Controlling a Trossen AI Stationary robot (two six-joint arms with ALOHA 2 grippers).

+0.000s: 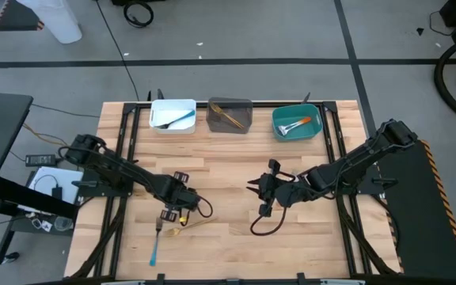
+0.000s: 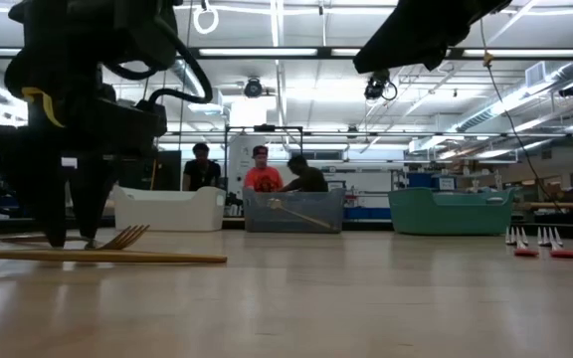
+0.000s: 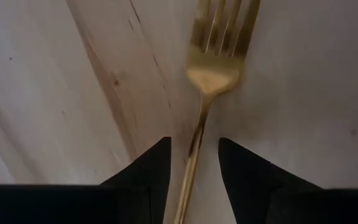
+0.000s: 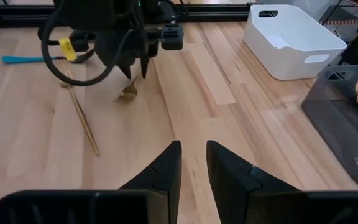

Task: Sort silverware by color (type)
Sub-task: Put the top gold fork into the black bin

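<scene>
A gold fork (image 3: 211, 73) lies flat on the wood table, hidden under my left gripper in the high view (image 1: 187, 228). My left gripper (image 3: 191, 146) is open and points down over it, one finger on each side of the fork's thin handle (image 3: 194, 140), with a gap on both sides. In the low view the left gripper (image 2: 68, 239) reaches down to the table beside the fork's tines (image 2: 127, 237). A long gold utensil (image 4: 82, 121) and a blue-handled utensil (image 1: 155, 247) lie nearby. My right gripper (image 1: 261, 191) waits mid-table, open by a narrow gap and empty.
Three bins stand along the far edge: white (image 1: 172, 105) with a blue-handled piece, grey (image 1: 229, 124) with gold pieces, teal (image 1: 298, 132) with orange-handled pieces. Orange-handled forks (image 2: 537, 244) lie on the table's right part. People stand in the room behind.
</scene>
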